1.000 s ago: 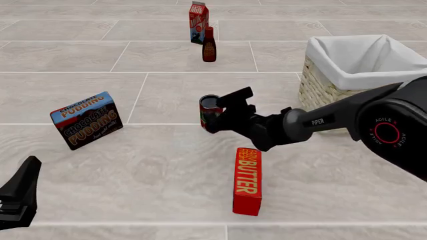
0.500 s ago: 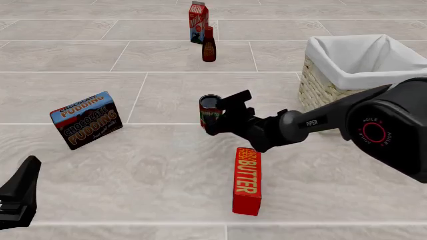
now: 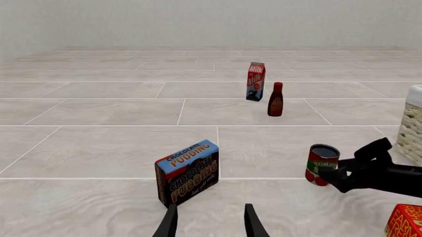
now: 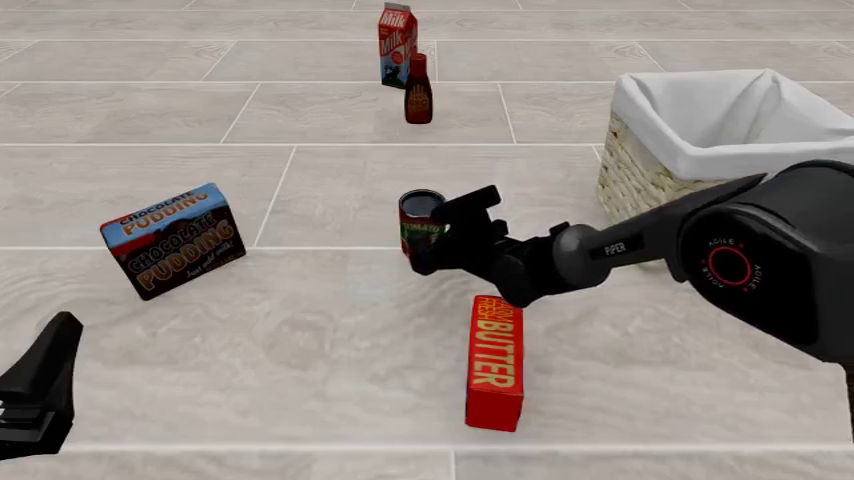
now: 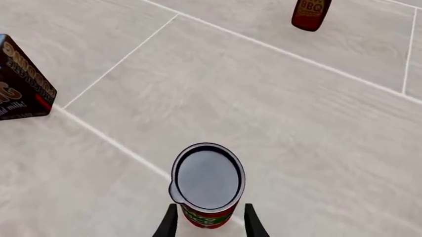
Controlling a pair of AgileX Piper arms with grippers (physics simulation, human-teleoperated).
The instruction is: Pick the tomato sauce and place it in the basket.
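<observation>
The tomato sauce [image 4: 420,226] is a small tin with a red and green label, standing on the tiled floor at the middle; it also shows in the left wrist view [image 3: 321,165] and the right wrist view [image 5: 207,180]. My right gripper [image 4: 435,240] reaches it from the right, and its two fingers stand on either side of the can's lower part [image 5: 209,224], still spread and not pressing. The wicker basket [image 4: 638,180] with its white lining stands at the right. My left gripper [image 4: 47,385] is open and empty at the near left.
A chocolate pudding box [image 4: 174,240] stands at the left. A red butter box [image 4: 494,360] lies just in front of the right arm. A milk carton [image 4: 396,45] and a dark sauce bottle [image 4: 418,90] stand at the back.
The right arm has edged a little to the left, closer around the can. The can and the left arm have not moved.
</observation>
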